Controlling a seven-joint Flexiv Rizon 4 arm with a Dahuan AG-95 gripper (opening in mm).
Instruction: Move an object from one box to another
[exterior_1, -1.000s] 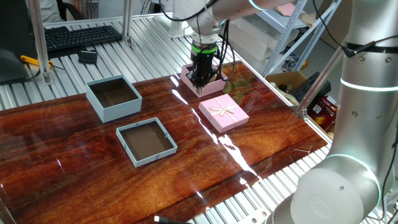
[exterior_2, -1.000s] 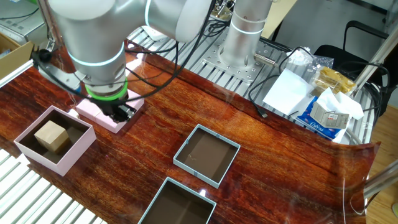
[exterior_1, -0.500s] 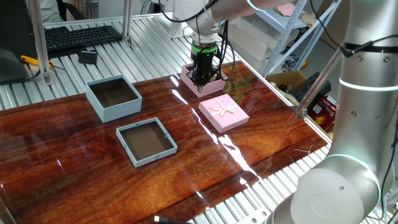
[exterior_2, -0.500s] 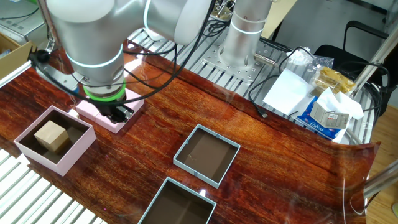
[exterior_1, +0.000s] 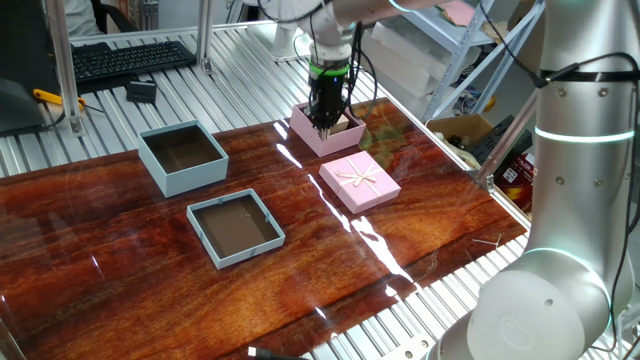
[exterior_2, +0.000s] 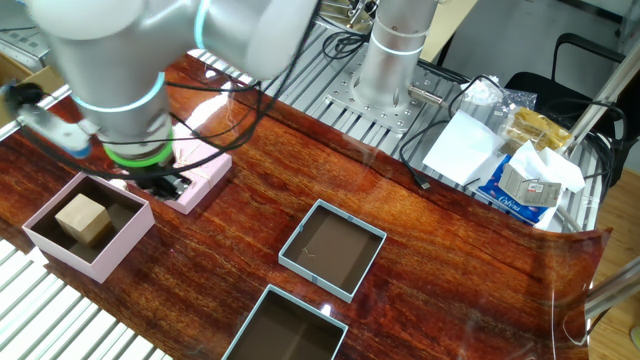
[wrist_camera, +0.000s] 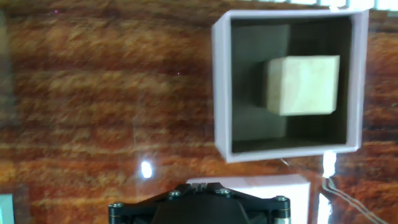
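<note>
The pink box (exterior_1: 336, 143) stands at the far edge of the wooden table, with the tan cube (exterior_2: 82, 217) inside it on the dark floor. In the hand view the box (wrist_camera: 221, 87) is at the upper right and the cube (wrist_camera: 303, 85) shows clearly inside. My gripper (exterior_1: 324, 124) hangs above the table beside the pink box's wall (exterior_2: 130, 250), over the edge of the lid, and holds nothing. Its fingers look closed in a narrow tip (exterior_2: 158, 186). The tall blue-grey box (exterior_1: 182, 156) stands far to the left, and it also shows in the other fixed view (exterior_2: 285, 330).
A flat pink lid with a bow (exterior_1: 358, 182) lies next to the pink box, partly under my hand (wrist_camera: 261, 186). A shallower blue-grey tray (exterior_1: 236, 229) sits mid-table. A keyboard (exterior_1: 130, 55) lies behind the table. Bags and papers (exterior_2: 520, 160) are by the arm's base.
My gripper has moved away from over the lid toward the pink box. The cube, the boxes and the lid have not moved.
</note>
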